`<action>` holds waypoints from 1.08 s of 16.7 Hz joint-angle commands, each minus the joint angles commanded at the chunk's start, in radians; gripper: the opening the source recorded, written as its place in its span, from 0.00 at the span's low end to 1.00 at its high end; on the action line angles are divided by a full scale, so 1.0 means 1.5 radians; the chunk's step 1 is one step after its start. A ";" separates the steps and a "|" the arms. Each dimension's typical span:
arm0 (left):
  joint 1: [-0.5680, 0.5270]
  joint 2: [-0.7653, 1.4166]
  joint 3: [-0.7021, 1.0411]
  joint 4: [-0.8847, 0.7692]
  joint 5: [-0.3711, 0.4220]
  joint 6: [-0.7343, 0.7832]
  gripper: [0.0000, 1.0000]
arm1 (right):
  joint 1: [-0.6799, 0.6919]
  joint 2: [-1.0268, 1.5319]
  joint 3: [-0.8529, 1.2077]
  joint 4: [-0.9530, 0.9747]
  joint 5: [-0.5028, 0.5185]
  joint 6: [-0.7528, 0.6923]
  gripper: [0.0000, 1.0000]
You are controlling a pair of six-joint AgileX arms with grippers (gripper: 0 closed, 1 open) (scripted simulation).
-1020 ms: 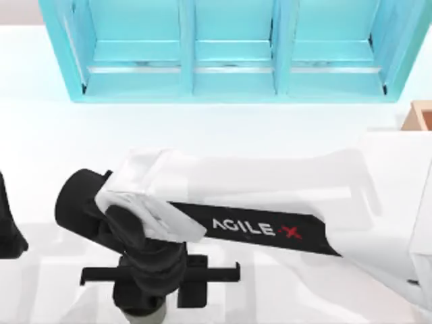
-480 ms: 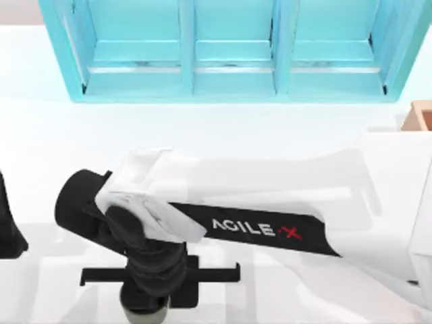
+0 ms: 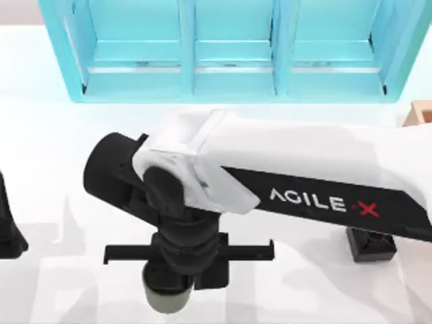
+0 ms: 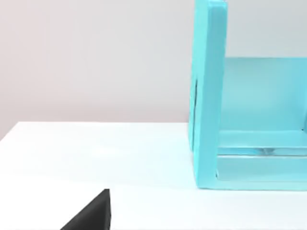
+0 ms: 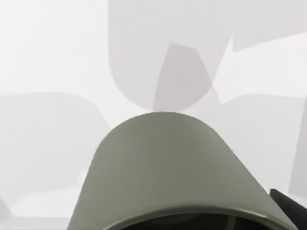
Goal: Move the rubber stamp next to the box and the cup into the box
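right tool (image 3: 177,287) | closed around cup (image 3: 167,298) | above table (image 3: 54,155)

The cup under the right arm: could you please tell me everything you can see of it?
The small olive-green cylindrical cup sits near the front edge of the white table in the top view, left of centre, directly under the right arm's black gripper, which hides most of it. Its grey-green rounded lower side shows. In the right wrist view its smooth matte outer wall looms close, with a thick rim and a dark inside below it. It appears upright; whether it rests on the table cannot be told.
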 joint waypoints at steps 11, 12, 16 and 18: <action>0.000 0.000 0.000 0.000 0.000 0.000 1.00 | -0.046 -0.159 -0.088 -0.083 0.000 -0.047 0.00; 0.000 0.000 0.000 0.000 0.000 0.000 1.00 | -0.052 -0.160 -0.089 -0.083 0.000 -0.053 0.00; 0.000 0.000 0.000 0.000 0.000 0.000 1.00 | -0.145 -0.178 -0.114 -0.084 0.004 -0.146 0.00; 0.000 0.000 0.000 0.000 0.000 0.000 1.00 | -0.233 -0.198 -0.138 -0.082 0.006 -0.234 0.00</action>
